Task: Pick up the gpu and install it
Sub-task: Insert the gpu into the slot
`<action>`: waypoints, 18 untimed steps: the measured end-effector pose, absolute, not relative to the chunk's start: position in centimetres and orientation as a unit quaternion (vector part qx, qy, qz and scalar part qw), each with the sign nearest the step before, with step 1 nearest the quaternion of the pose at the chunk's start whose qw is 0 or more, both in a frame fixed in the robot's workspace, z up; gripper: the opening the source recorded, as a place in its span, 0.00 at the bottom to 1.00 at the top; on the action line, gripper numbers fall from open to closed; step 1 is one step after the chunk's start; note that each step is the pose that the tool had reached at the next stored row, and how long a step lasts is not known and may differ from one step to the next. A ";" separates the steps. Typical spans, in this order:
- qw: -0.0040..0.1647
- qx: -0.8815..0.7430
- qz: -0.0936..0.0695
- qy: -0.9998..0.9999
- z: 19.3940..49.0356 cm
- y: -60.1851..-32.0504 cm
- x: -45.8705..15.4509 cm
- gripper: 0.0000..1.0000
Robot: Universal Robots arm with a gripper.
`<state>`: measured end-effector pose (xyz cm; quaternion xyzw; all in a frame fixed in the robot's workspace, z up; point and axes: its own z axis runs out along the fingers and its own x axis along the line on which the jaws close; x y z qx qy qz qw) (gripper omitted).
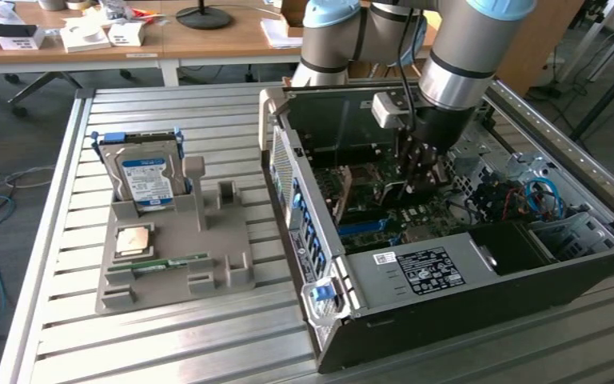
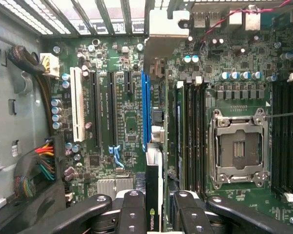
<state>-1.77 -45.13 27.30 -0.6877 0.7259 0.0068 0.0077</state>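
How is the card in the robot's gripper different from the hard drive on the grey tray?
The gpu is gripped by the gripper inside the open computer case; the hard drive stands in the grey tray outside it, with nothing holding it. The gpu is a thin card; the hard drive is a boxy silver block with a blue-white label. Both are computer parts.

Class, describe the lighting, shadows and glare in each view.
Exterior view: even room light, computer case shadowed inside beneath the arm. Wrist view: metal bracket of the graphics card glares pale, grille behind it washes out white, motherboard evenly lit.
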 end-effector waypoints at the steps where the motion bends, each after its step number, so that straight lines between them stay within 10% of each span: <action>1: 0.008 -0.688 0.007 0.726 27.3 -45.1 -2.0 0.27; 18: 0.008 -0.688 0.007 0.726 27.3 -45.9 -2.8 0.27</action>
